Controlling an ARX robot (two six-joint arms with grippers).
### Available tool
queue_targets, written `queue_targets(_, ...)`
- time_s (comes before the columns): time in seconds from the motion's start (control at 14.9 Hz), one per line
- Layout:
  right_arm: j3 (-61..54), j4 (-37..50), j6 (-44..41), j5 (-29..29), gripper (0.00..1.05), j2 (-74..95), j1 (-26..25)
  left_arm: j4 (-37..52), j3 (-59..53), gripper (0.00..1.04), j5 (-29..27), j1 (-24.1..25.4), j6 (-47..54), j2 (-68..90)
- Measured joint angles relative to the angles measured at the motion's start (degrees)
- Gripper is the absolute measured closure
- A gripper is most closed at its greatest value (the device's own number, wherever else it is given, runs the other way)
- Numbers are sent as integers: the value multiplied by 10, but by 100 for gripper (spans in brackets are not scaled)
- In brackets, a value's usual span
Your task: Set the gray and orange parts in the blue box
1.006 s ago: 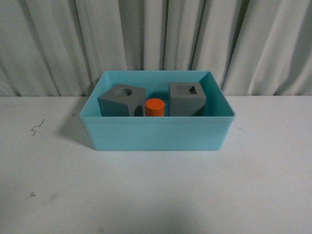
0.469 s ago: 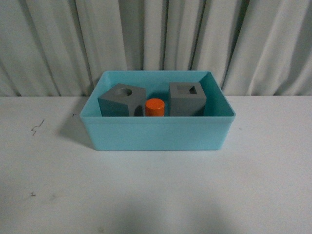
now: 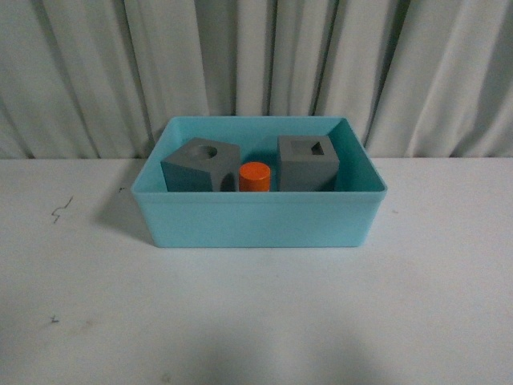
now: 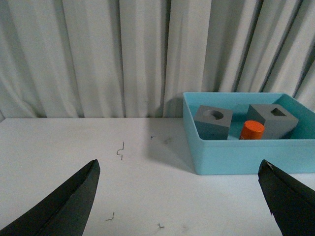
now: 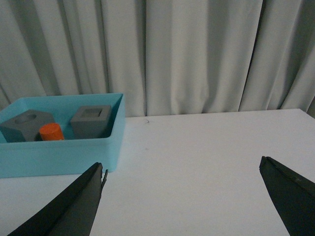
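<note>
Left gripper (image 4: 179, 196) and right gripper (image 5: 182, 196): both spread wide, empty, held back from the blue box (image 3: 256, 218), in which gray cubes (image 3: 200, 164) and orange cylinder (image 3: 255, 176) are lodged, mid-table.

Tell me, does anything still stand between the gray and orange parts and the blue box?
Nothing visible does. Both gray cubes and the orange cylinder already sit inside the blue box. Both grippers are open and empty, away from it.

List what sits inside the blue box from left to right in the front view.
Gray cube with the round hole → orange cylinder → gray cube with the rectangular hole, all inside the blue box.
</note>
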Motion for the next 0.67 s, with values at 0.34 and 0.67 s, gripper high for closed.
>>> queue_targets(0.34, 0, 0, 0, 0, 6, 0, 0, 0, 0, 7, 0, 0, 0, 0)
queue_targets(0.67, 0, 0, 0, 0, 6, 0, 0, 0, 0, 7, 0, 0, 0, 0)
